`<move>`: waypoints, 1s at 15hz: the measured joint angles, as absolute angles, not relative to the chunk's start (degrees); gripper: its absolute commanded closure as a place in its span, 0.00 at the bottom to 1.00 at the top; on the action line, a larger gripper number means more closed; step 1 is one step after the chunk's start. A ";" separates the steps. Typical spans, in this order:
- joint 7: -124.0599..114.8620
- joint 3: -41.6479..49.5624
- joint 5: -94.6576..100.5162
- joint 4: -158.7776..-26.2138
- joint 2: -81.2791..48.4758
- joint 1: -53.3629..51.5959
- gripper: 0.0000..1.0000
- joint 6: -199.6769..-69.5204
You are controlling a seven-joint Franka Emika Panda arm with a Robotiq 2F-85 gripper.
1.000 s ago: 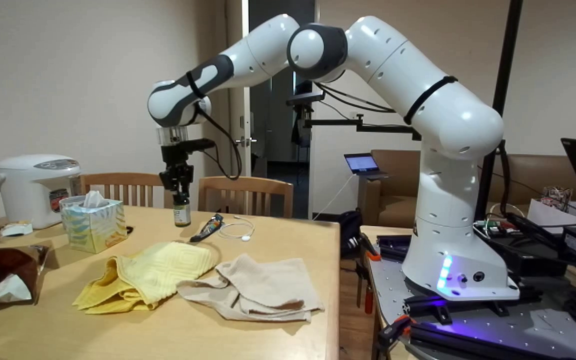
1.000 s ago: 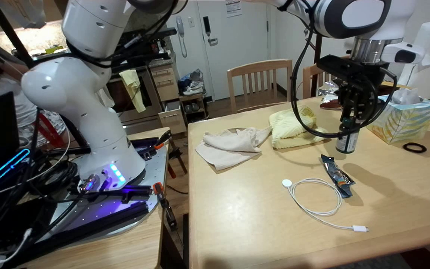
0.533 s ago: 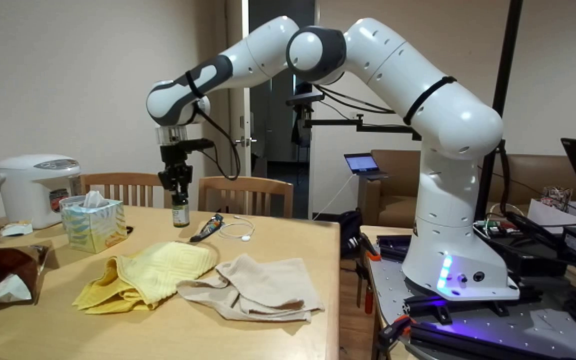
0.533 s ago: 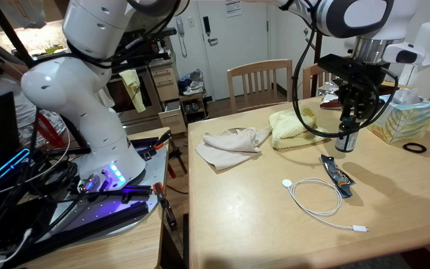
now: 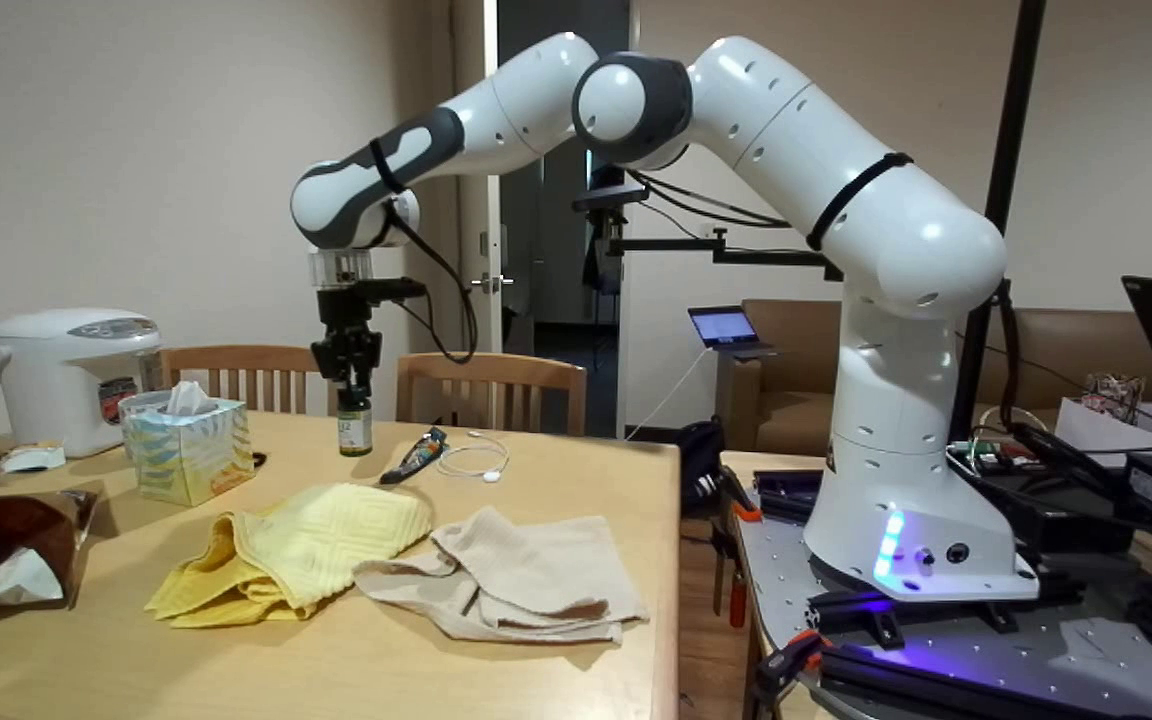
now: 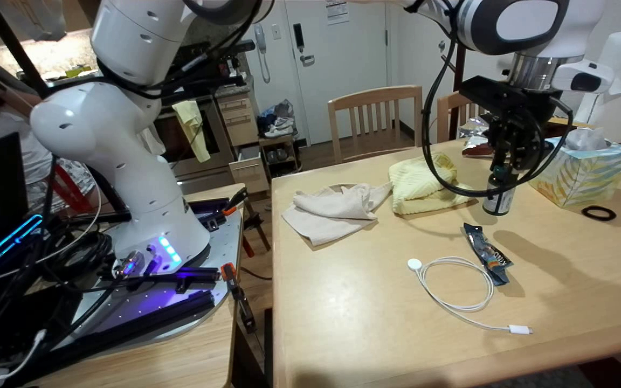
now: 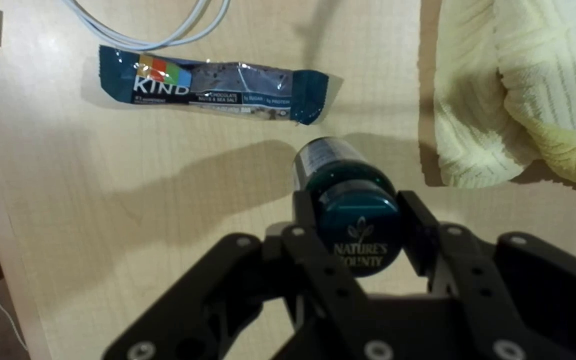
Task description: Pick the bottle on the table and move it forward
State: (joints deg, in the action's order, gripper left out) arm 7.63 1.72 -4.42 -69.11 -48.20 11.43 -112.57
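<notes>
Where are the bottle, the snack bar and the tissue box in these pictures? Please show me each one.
Bottle (image 5: 355,431), in an exterior view, on its label.
Snack bar (image 7: 214,85), in the wrist view, on the middle of its wrapper.
Tissue box (image 6: 591,176), in an exterior view, on its leaf-patterned side.

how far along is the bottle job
Looks done: the grasp, with the gripper closed on the cap. In hand: the bottle, apparently lifted, since table shows between its base and shadow in an exterior view. Left: likely forward travel, then release; the cap is not yet freed.
</notes>
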 measured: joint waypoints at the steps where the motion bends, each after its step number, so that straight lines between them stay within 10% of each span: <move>1: 7.63 1.60 -4.46 -69.11 -48.21 11.53 0.56 -112.57; 4: 7.63 1.34 -4.47 -69.10 -48.21 11.79 0.56 -112.57; 5: 7.63 1.31 -4.47 -69.10 -48.21 11.82 0.81 -112.57; 15: 5.48 1.80 -4.36 -65.75 -49.05 10.51 0.81 -108.08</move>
State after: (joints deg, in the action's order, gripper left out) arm 5.48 1.80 -4.36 -65.75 -49.05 10.51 -108.08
